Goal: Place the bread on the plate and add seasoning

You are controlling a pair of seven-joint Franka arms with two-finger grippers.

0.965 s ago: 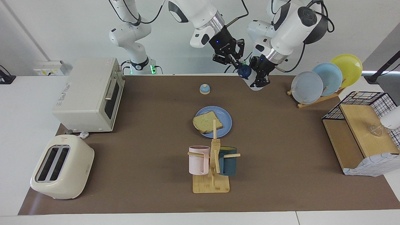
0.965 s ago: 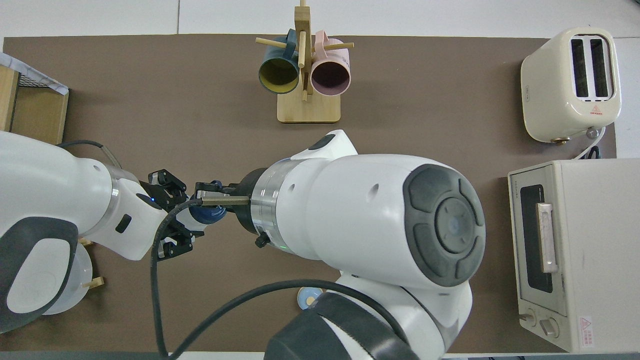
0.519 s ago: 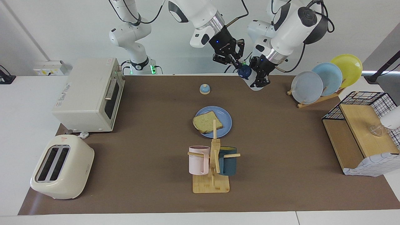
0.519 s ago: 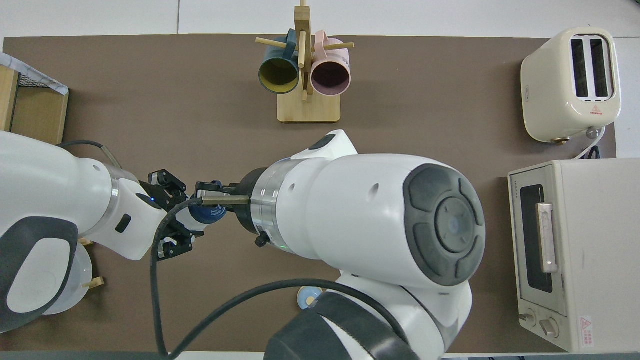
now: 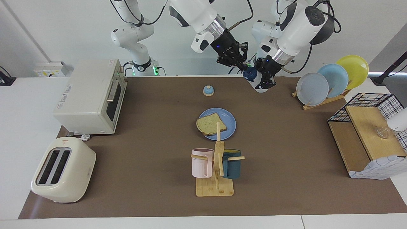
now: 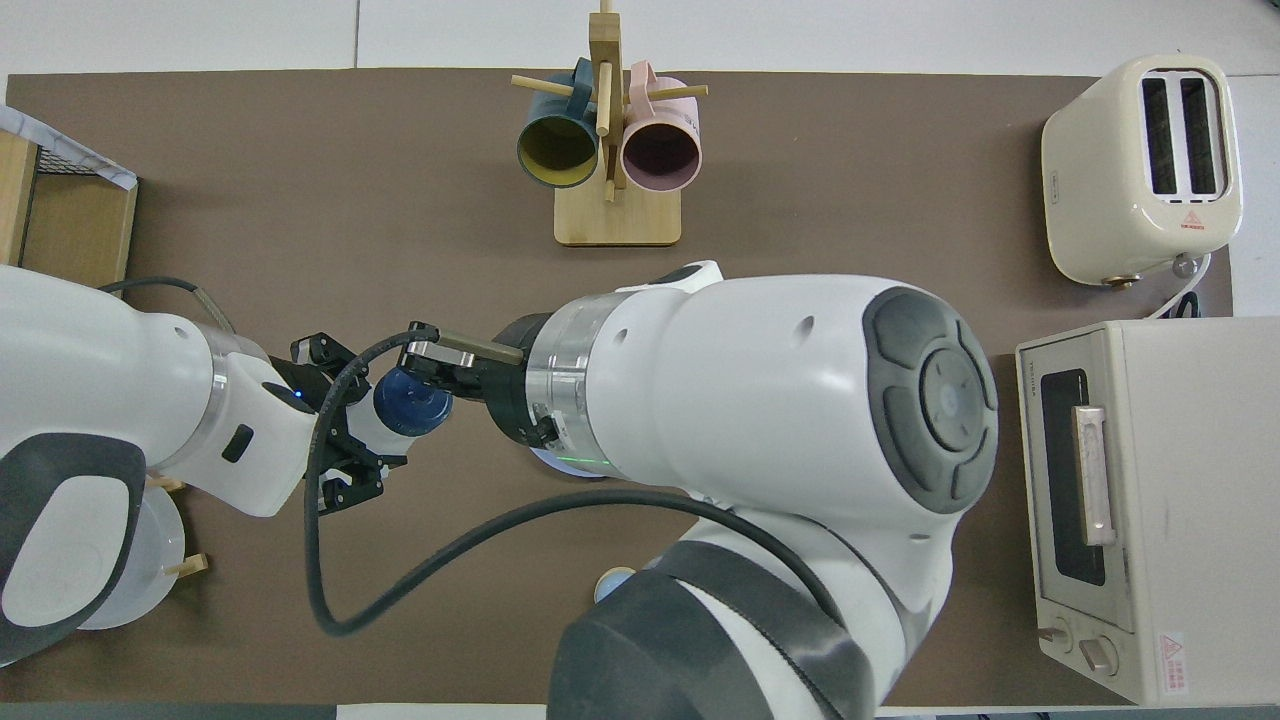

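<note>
The bread (image 5: 210,123) lies on the blue plate (image 5: 227,122) mid-table; in the overhead view my right arm hides both. The seasoning (image 5: 258,85), a white bottle with a navy cap (image 5: 250,73), hangs tilted in the air over the mat's edge nearest the robots. My left gripper (image 5: 264,79) is shut on its body. My right gripper (image 5: 244,67) is closed at the cap. From above, the cap (image 6: 410,402) shows between the left gripper (image 6: 365,425) and the right gripper (image 6: 428,368).
A small blue dome (image 5: 208,90) sits nearer the robots than the plate. The mug tree (image 5: 216,165) stands farther out. A toaster oven (image 5: 92,95) and toaster (image 5: 62,170) are at the right arm's end, a plate rack (image 5: 330,81) and wire shelf (image 5: 369,133) at the left arm's.
My right arm's wrist has turned and its gripper has swung round at the cap. The bottle and my left gripper have shifted only slightly.
</note>
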